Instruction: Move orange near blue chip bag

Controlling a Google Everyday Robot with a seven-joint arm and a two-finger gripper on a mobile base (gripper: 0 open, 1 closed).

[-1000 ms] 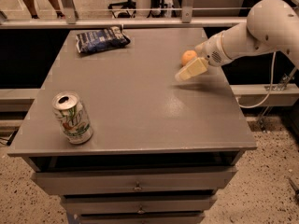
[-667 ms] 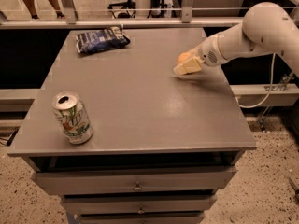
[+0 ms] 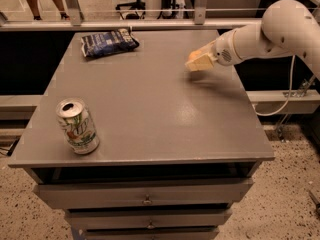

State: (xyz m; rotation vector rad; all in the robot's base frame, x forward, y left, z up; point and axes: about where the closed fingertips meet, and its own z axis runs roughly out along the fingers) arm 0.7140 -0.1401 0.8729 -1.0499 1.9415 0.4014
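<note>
Orange (image 3: 199, 52): where do we have it?
We have it gripped in our claw (image 3: 198, 63), just above the counter (image 3: 150, 109) and well to the right of the blue chip bag (image 3: 108, 42).
What do we see near that bag?
We see a soda can (image 3: 77, 126) upright, well in front of the bag and off the line between bag and orange. A rail (image 3: 150, 24) runs just behind the bag.
</note>
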